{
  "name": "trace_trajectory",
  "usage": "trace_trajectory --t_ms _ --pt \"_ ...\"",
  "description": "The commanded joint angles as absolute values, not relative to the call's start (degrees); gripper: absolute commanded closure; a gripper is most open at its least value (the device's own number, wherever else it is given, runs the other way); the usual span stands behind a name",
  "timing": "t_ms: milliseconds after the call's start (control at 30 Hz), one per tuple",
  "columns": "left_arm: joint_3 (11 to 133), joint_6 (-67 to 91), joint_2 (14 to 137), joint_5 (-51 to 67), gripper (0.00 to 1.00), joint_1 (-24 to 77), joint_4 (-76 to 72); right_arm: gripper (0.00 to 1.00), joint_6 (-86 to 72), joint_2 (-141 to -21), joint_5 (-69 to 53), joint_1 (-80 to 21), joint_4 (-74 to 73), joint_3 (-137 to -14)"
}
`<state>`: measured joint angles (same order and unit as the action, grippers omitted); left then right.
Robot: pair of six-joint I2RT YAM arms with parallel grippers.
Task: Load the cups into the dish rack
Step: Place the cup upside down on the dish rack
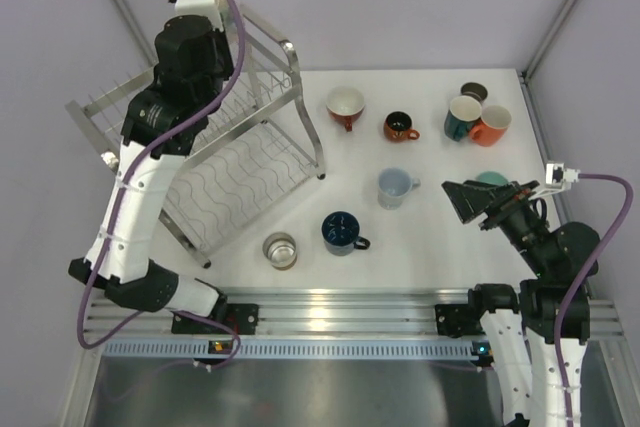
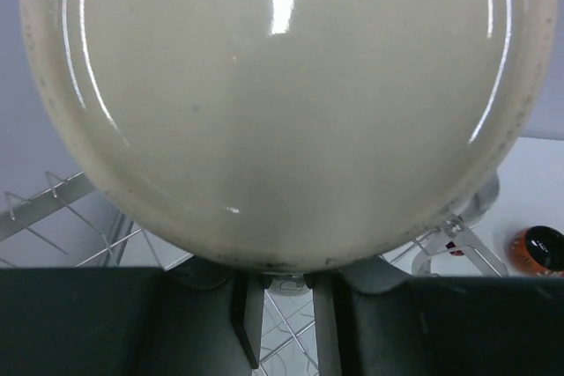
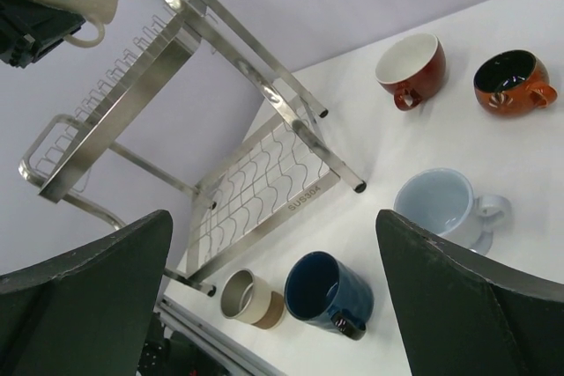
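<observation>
Left arm reaches up and far left, wrist over the rack (image 1: 300, 97). Left gripper (image 2: 282, 292) pinches the beige cup (image 2: 282, 103), jaws nearly closed on a thin part of it. The cup is in the air above the rack's top tier. Right arm is folded at near right. Right gripper (image 1: 468, 203) is spread wide with nothing in it, hanging over the table (image 1: 430, 257) beside the mint cup (image 1: 490, 178). Red cup (image 1: 345, 104), blue cup (image 1: 396, 187) and navy cup (image 1: 342, 232) sit loose on the white table. Walls are pale lilac.
</observation>
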<state>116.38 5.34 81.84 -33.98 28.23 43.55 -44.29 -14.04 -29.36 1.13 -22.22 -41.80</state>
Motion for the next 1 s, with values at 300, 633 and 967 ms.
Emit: trace_trajectory --t_ms 300,633,967 --pt "117.42 10.55 83.93 -31.29 1.0 24.17 39.9 0.01 -42.1 -15.21 -29.36 0.53 -23.12 -43.42" --pt "116.11 11.86 85.25 -30.15 1.0 22.76 40.96 0.01 -41.4 -15.73 -29.18 0.53 -23.03 -42.98" --pt "113.38 13.62 85.34 -28.48 1.0 22.5 40.87 0.01 -40.87 -16.17 -29.09 0.53 -23.2 -42.63"
